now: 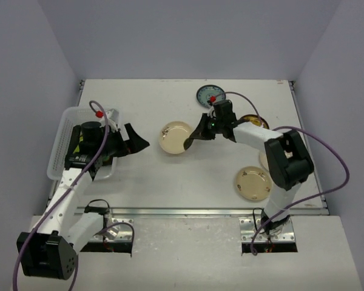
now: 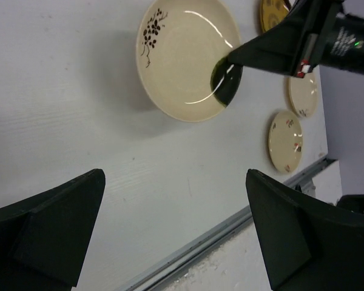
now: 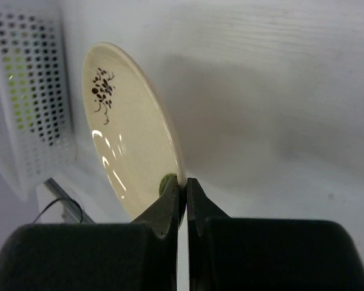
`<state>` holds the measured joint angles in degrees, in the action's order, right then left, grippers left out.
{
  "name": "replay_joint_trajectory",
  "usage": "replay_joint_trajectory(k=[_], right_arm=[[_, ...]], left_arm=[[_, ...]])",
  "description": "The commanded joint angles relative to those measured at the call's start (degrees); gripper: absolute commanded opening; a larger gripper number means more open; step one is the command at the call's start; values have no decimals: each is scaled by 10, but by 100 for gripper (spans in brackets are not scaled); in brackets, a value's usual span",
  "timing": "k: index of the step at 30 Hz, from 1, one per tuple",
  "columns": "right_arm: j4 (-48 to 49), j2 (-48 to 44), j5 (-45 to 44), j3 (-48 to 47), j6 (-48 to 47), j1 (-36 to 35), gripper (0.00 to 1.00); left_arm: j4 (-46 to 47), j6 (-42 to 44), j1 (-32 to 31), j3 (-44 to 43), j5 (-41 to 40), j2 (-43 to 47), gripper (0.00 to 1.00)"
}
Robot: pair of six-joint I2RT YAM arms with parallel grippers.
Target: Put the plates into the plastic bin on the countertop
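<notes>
Countertop (image 1: 188,182): white, metal rail along the near edge. Plastic bin (image 1: 56,145) stands at the left side, with something lime green showing through its slots. Cream plate (image 1: 171,136), with a dark flower sprig, sits mid-counter, well right of the bin. Blue patterned plate (image 1: 207,95) lies behind it. Second cream plate (image 1: 252,183) at front right. Right gripper (image 1: 190,143) is pinched tight on the sprig plate's right rim. Left gripper (image 1: 128,147) hovers by the bin's right edge, jaws spread wide and holding nothing.
</notes>
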<state>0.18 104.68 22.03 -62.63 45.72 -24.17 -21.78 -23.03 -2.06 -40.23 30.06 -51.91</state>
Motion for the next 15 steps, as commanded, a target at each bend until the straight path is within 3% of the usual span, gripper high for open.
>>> replay_joint_trajectory(k=[1, 5, 7, 8, 9, 10, 11, 14, 15], right_arm=[[-69, -84, 91, -21, -114, -20, 0], [-16, -133, 225, 4, -83, -25, 0], [21, -145, 264, 18, -61, -27, 0], [35, -151, 275, 23, -53, -27, 0], [46, -152, 282, 28, -44, -28, 0], [60, -156, 288, 34, -34, -30, 0], [73, -158, 293, 40, -25, -31, 0], [103, -160, 295, 54, -4, -31, 0], [114, -160, 295, 60, 2, -31, 7]], left_arm=[[40, -7, -58, -38, 2, -49, 100], [51, -4, -73, -50, 11, -84, 97], [61, -10, -73, -52, 16, -85, 87], [65, -11, -73, -53, 20, -85, 78], [68, -14, -73, -55, 19, -83, 60], [72, -21, -73, -55, 8, -77, 25], [74, -27, -73, -56, -1, -70, 0], [74, -37, -73, -61, -32, -51, 0], [72, -41, -73, -63, -46, -48, 0]])
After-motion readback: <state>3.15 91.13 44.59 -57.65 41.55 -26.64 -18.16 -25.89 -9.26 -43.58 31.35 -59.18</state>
